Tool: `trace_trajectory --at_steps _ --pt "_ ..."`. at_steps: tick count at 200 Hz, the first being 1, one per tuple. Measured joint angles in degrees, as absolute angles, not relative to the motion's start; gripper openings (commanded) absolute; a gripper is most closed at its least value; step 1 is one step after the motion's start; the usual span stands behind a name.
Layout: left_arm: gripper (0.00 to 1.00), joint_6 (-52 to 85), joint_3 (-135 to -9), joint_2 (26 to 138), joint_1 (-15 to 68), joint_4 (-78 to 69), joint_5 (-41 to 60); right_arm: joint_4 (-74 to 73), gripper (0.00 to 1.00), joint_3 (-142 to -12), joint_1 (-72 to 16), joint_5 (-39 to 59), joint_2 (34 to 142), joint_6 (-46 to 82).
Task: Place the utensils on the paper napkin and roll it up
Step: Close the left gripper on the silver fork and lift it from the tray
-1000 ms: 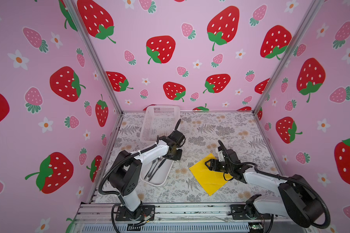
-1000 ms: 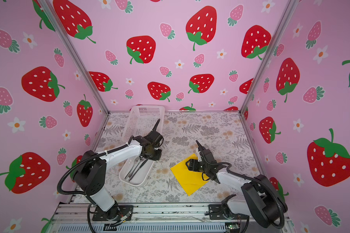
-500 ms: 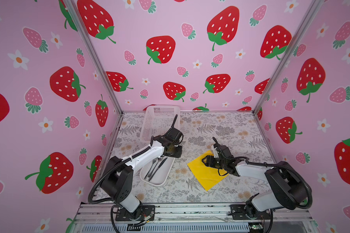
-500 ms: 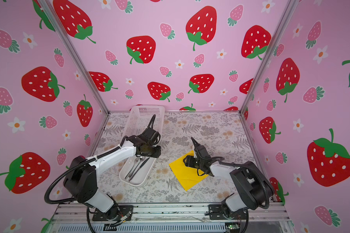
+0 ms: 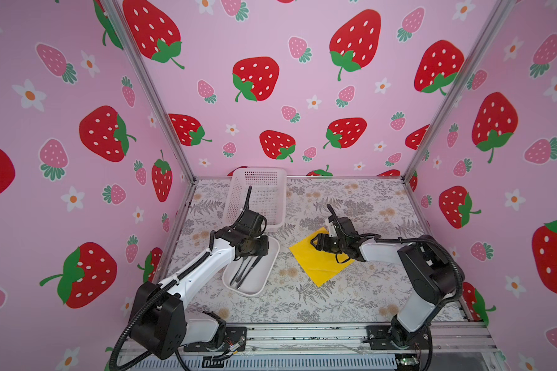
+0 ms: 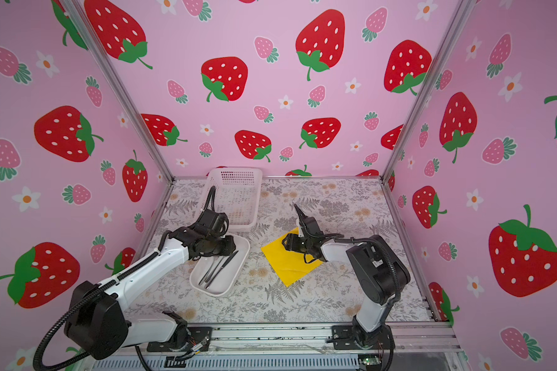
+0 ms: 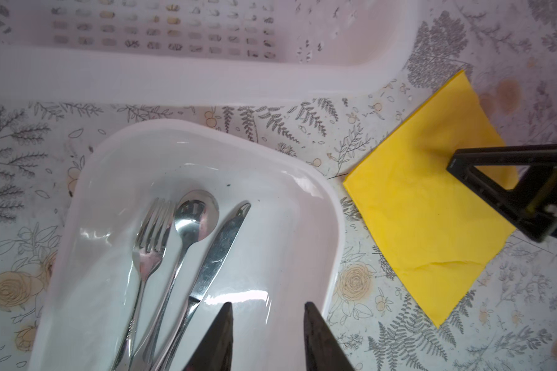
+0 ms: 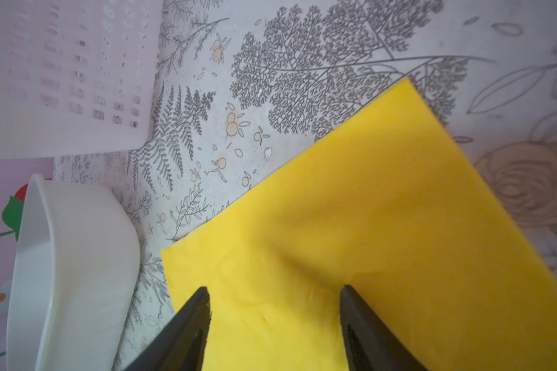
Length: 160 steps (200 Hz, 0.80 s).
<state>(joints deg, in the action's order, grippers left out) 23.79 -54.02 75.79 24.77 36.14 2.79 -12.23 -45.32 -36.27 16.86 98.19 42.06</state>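
Note:
The utensils, a fork (image 7: 148, 237), a spoon (image 7: 190, 221) and a knife (image 7: 219, 247), lie side by side in a white tray (image 7: 303, 199). Both top views show them as dark slim pieces (image 5: 245, 271) (image 6: 217, 268). My left gripper (image 7: 267, 308) (image 5: 254, 249) hovers open over the tray's bare floor, just beside the knife, holding nothing. The yellow paper napkin (image 5: 315, 266) (image 6: 287, 266) (image 8: 367, 225) lies flat on the table to the tray's right. My right gripper (image 8: 274, 292) (image 5: 317, 242) is open, its fingertips down on the napkin, which puckers between them.
A white mesh basket (image 5: 261, 196) (image 6: 235, 196) stands behind the tray near the back wall. The tray's rim (image 8: 39, 257) lies close to the napkin's near corner. Pink strawberry walls enclose the floral tabletop (image 5: 351, 295) on three sides.
My left gripper has opened from nearly shut and shifted slightly over the tray. The right gripper moved left and farther back, and the napkin slid that way with it.

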Motion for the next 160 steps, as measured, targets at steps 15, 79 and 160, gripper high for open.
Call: trace_trajectory --at_steps 15,79,160 --pt "0.37 23.62 -53.15 75.90 23.92 37.04 3.09 -10.76 0.74 -45.10 -36.27 17.85 95.07 40.97" --pt "0.37 22.94 -49.84 78.91 22.06 39.22 1.08 -13.30 1.00 -41.06 -35.70 11.86 72.36 32.86" --pt "0.33 22.33 -48.38 81.41 17.45 39.77 -4.99 -13.43 0.79 -37.41 -31.29 19.68 67.85 34.70"
